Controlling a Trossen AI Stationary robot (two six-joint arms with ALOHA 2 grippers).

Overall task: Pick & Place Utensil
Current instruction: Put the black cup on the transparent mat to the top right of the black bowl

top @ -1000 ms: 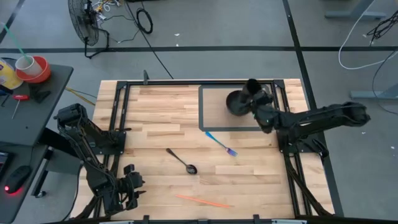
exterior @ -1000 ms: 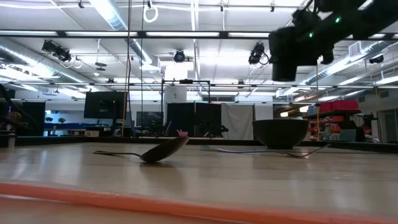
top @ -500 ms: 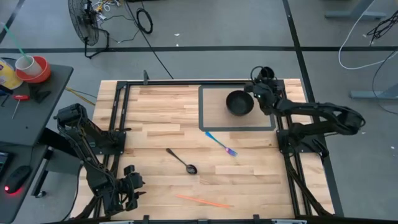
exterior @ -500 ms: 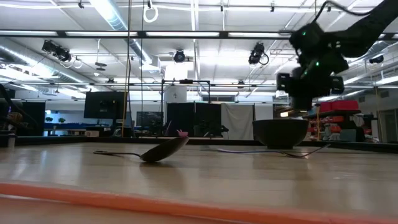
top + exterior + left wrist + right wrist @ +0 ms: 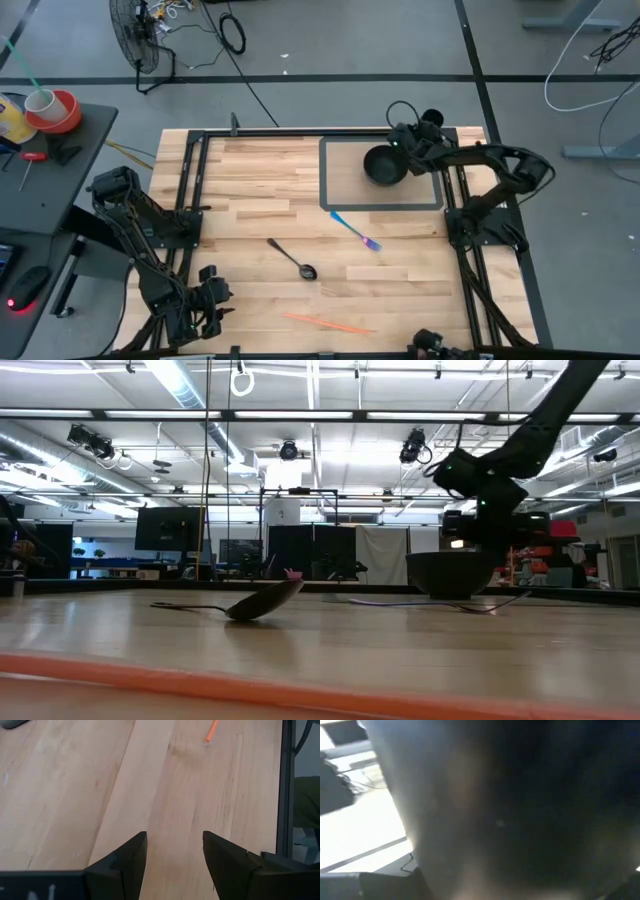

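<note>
A black bowl (image 5: pixel 384 166) stands inside a dark-outlined rectangle (image 5: pixel 326 175) at the table's far right; it also shows in the low view (image 5: pixel 450 573). A black spoon (image 5: pixel 293 259) lies on the wood near the middle. A blue utensil (image 5: pixel 356 231) lies to its right, and an orange utensil (image 5: pixel 325 322) lies near the front edge. My right gripper (image 5: pixel 407 148) hangs just above the bowl's far right rim (image 5: pixel 488 552); its wrist view shows mostly a dark blur. My left gripper (image 5: pixel 174 840) is open and empty over the near left corner (image 5: pixel 212 296).
The black table frame (image 5: pixel 195 180) runs along the left, far and right sides. The orange utensil's tip (image 5: pixel 212 730) lies ahead of my left gripper. A side table with a cup (image 5: pixel 42 103) stands beyond the left edge. Bare wood lies between the utensils.
My right gripper has come down from high above the table to just over the bowl's far right rim, while its arm has folded back toward the right edge. The bowl and the utensils have stayed where they were.
</note>
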